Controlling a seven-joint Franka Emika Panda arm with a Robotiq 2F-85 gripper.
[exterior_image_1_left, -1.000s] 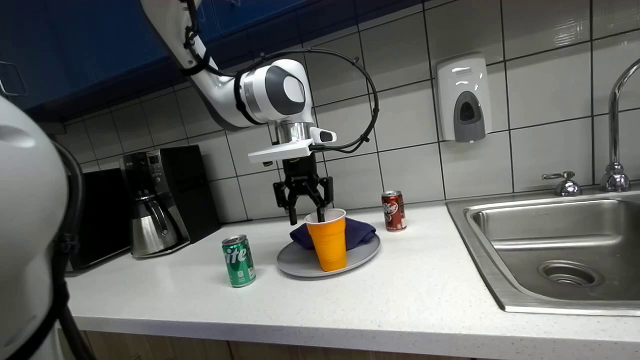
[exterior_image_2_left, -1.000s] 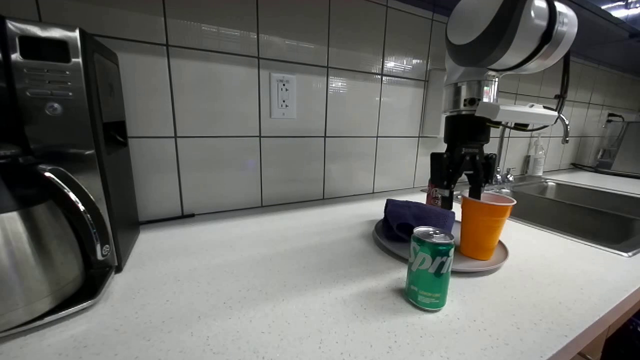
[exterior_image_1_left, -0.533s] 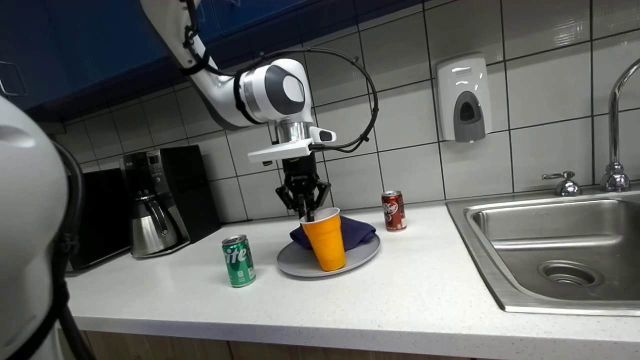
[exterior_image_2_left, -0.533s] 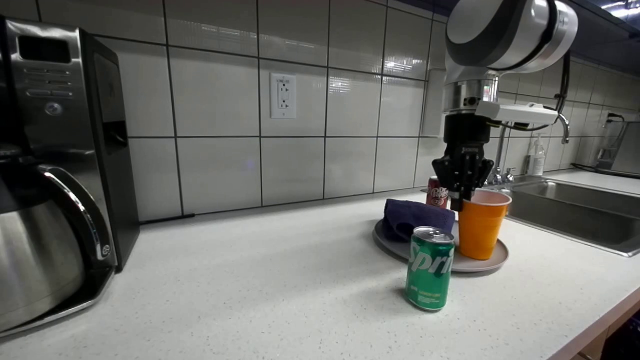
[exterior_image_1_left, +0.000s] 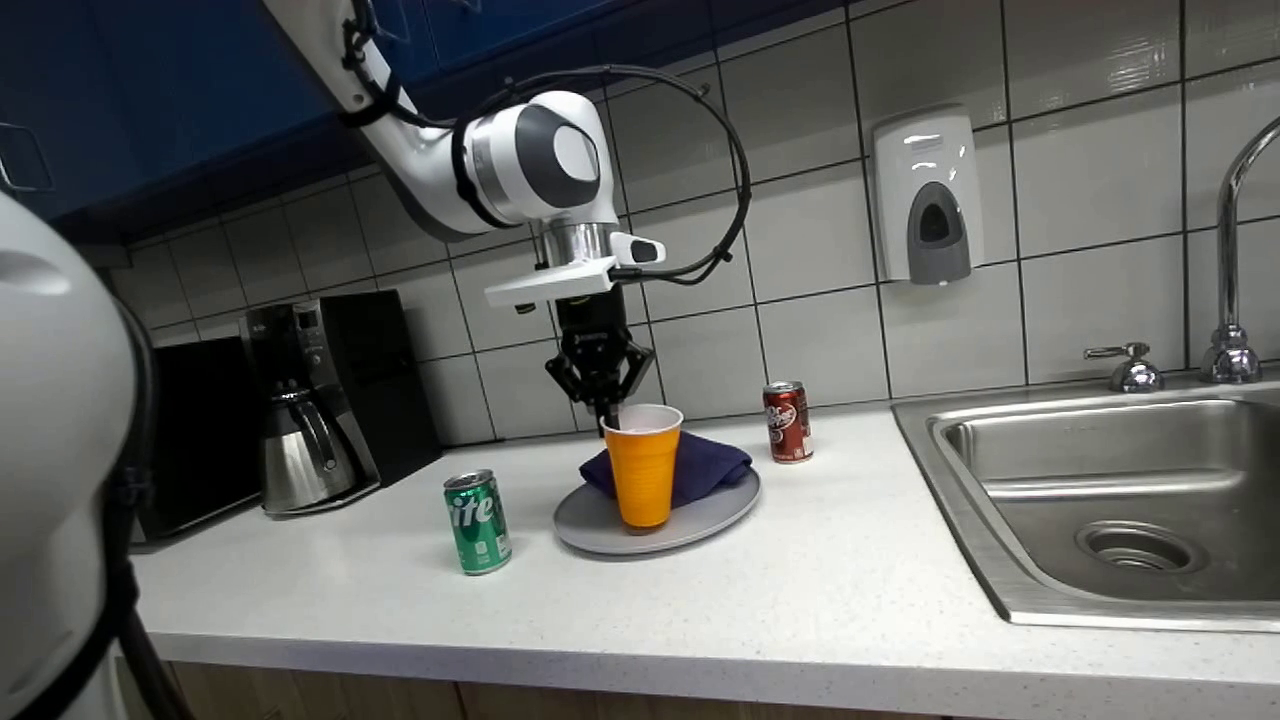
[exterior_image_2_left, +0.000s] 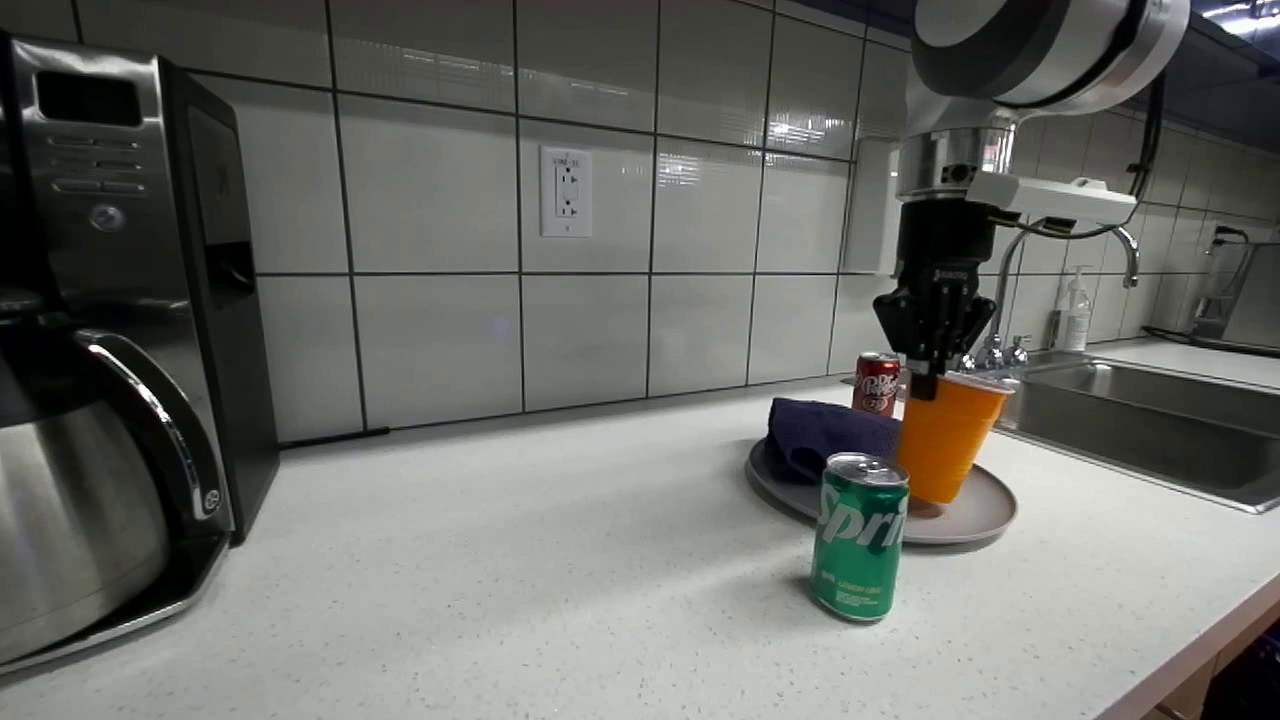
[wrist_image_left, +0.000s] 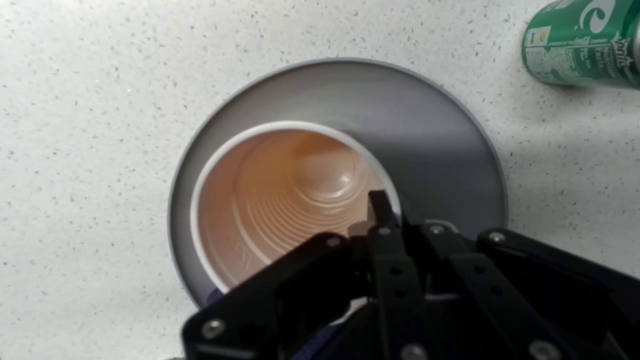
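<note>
A: What do we have in the black two-fingered gripper (exterior_image_1_left: 608, 412)?
B: We see it clamped on the wall of a tall white-rimmed orange plastic cup (exterior_image_1_left: 645, 470), right below. One finger (wrist_image_left: 378, 202) dips inside; we can barely make out the outer one.
A: And under the gripper?
B: A flat round grey plate (wrist_image_left: 425, 110). We can't tell whether the tilted cup's base touches it. A folded dark-blue cloth (exterior_image_1_left: 712, 467) near the gripper is mostly covered in the wrist view.
A: Farther from the gripper?
B: A green metal Sprite can (exterior_image_2_left: 858, 545), cut off in the wrist view, and a red metal Dr Pepper can (exterior_image_2_left: 876, 383), its base on the counter.
</note>
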